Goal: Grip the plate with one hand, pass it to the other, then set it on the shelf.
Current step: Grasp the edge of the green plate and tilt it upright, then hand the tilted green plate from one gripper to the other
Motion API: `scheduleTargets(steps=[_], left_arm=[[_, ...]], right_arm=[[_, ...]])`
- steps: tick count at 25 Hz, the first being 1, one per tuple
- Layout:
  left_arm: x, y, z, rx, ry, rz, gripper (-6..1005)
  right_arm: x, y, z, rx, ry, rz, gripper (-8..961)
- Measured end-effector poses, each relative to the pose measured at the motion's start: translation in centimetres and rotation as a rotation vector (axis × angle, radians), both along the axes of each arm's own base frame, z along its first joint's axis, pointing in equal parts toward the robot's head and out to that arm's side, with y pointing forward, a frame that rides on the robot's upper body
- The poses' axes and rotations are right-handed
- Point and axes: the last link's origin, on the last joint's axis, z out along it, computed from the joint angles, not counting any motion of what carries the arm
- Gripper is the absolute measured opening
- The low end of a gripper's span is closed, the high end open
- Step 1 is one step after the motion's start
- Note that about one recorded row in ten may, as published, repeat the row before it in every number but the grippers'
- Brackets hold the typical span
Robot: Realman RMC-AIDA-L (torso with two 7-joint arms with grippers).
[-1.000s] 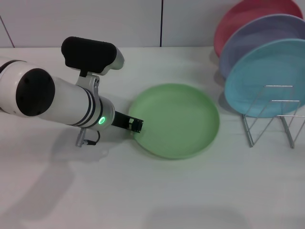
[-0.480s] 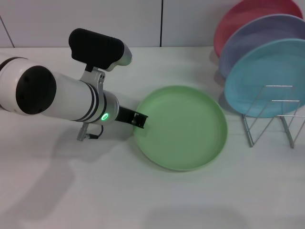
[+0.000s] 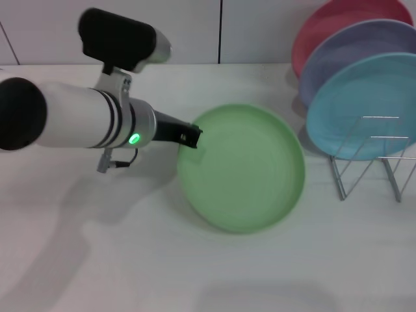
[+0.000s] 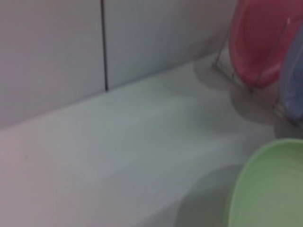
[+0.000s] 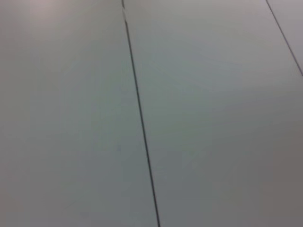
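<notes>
The light green plate [image 3: 244, 168] is in the middle of the head view, tilted, its left rim lifted off the white table. My left gripper [image 3: 192, 137] is shut on that left rim, with the arm reaching in from the left. The plate's rim also shows in the left wrist view [image 4: 265, 189]. The silver wire shelf [image 3: 374, 156] stands at the right, holding a light blue plate [image 3: 361, 107], a lavender plate [image 3: 344, 49] and a red plate [image 3: 325, 23] upright. My right gripper is out of view; its wrist view shows only wall panels.
The white table [image 3: 130, 247] runs to a panelled wall [image 3: 195, 29] at the back. The red plate [image 4: 262, 40] and rack wires show in the left wrist view. The shelf's front loops [image 3: 383, 130] stand bare in front of the blue plate.
My left gripper has lifted the green plate's left rim upward, tilting the plate. The arm has risen and swung slightly back.
</notes>
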Motion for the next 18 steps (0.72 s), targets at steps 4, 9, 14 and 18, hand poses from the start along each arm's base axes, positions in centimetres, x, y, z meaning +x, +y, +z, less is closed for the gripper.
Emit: scheduleTargets(steps=[4, 9, 14, 18], left_arm=[[0.7, -0.2, 1.7, 0.045, -0.036, -0.039, 69], [1.1, -0.4, 3.6, 0.097, -0.060, -0.081, 38], [1.4, -0.4, 5.4, 0.173, -0.093, -0.115, 38], [1.4, -0.4, 5.4, 0.173, -0.093, -0.115, 38]], right_arm=[[-1.0, 0.1, 0.6, 0.020, -0.021, 0.074, 754], [-3.0, 1.0, 2.4, 0.029, -0.031, 0.247, 754], [-6.4, 4.6, 5.4, -0.193, -0.016, 0.466, 754], [-10.4, 9.0, 7.4, -0.564, -0.026, 0.418, 755]])
